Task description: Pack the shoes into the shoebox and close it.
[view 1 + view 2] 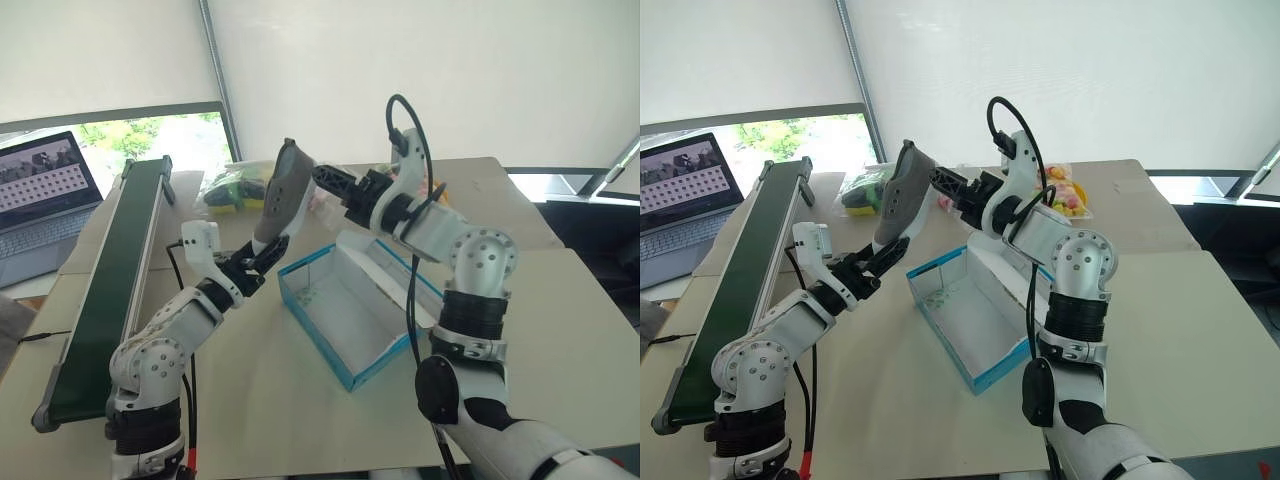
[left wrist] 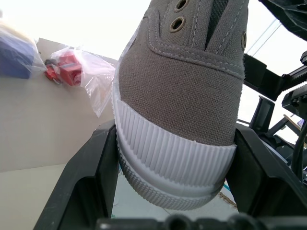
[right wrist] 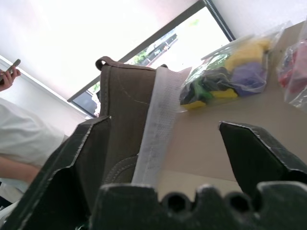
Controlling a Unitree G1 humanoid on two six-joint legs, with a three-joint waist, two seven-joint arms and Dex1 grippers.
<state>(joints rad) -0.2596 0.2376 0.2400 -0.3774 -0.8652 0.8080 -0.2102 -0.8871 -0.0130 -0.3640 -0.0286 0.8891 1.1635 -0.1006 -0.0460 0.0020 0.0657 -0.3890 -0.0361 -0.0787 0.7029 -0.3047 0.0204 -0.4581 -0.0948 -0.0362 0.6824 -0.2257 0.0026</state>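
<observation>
Table under open shoebox, blinds behind.

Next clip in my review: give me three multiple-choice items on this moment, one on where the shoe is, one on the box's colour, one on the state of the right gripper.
1. Where is the shoe?
A. lying in the shoebox
B. held up above the table
C. on the green conveyor

2. What colour is the outside of the shoebox?
A. turquoise-blue
B. red
C. black

3. How is the right gripper?
A. shut on the shoe
B. open, beside the shoe's heel
C. shut on a bag

Key: B, the left gripper clamps the toe and the shoe stands up in the air; A, the box walls are turquoise with white inside; B, its fingers stand wide apart.
</observation>
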